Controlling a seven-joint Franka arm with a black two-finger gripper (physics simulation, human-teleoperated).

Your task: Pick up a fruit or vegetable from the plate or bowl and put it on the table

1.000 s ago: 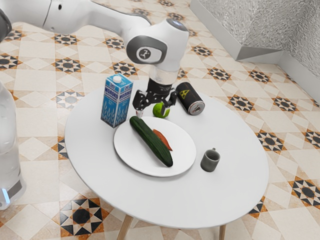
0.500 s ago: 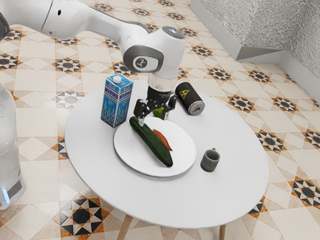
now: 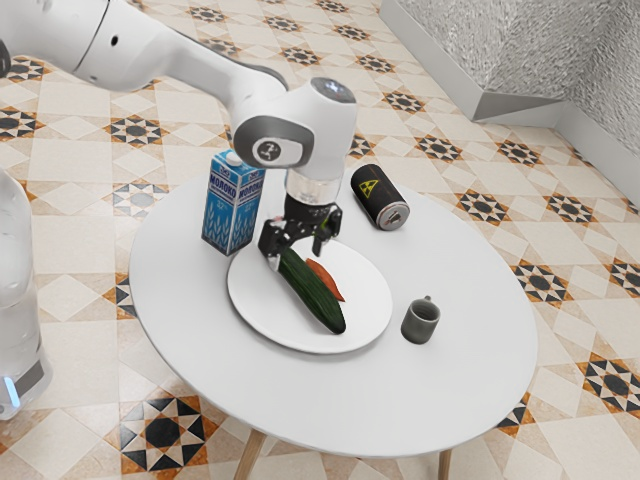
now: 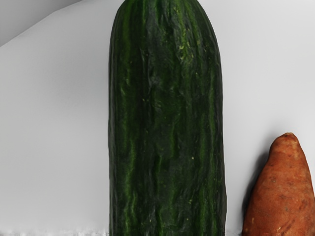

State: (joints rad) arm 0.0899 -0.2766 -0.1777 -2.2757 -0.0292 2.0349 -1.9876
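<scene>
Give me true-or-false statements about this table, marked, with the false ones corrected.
The long dark-green cucumber lies on the round white plate. True.
The orange-brown sweet potato lies off the plate. False: it is on the plate, beside the cucumber.
The small grey mug stands on the white table. True.
The black metal can with a yellow symbol stands upright. False: it lies on its side.
The black two-finger end effector is shut on the blue carton. False: it is open, at one end of the cucumber.
</scene>
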